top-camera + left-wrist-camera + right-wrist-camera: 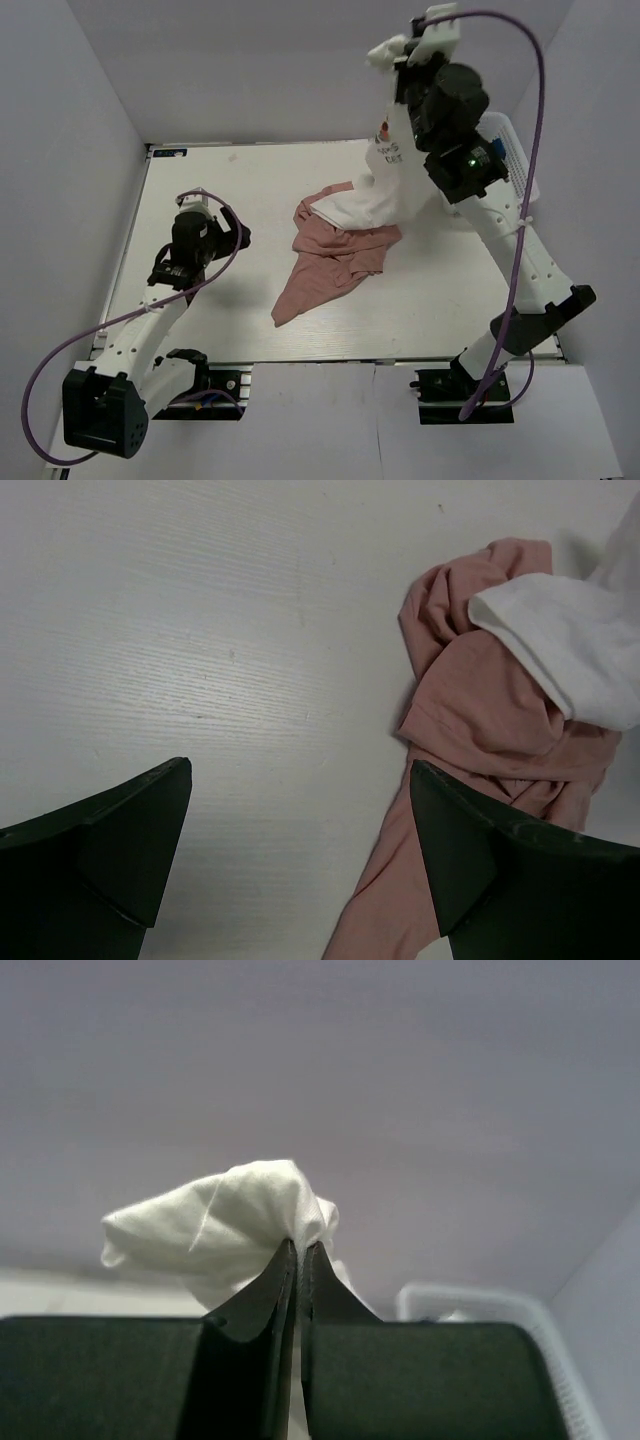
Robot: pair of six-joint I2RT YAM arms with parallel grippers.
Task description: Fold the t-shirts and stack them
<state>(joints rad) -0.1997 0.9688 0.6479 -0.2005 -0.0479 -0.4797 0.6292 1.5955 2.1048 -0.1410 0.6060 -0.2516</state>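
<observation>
The white t-shirt (385,185) hangs from my right gripper (402,62), which is raised high above the back right of the table; its lower part still rests on the dusty pink t-shirt (335,258). In the right wrist view my right gripper (300,1248) is shut on a bunch of the white t-shirt (220,1222). The pink t-shirt lies crumpled mid-table. My left gripper (238,235) is open and empty, low over bare table just left of it. In the left wrist view the left gripper (300,830) stands beside the pink t-shirt (480,715), with the white t-shirt (570,650) lying over it.
A white plastic basket (515,150) stands at the table's right edge behind the right arm; it also shows in the right wrist view (480,1305). White walls enclose the table (200,190) on the left, back and right.
</observation>
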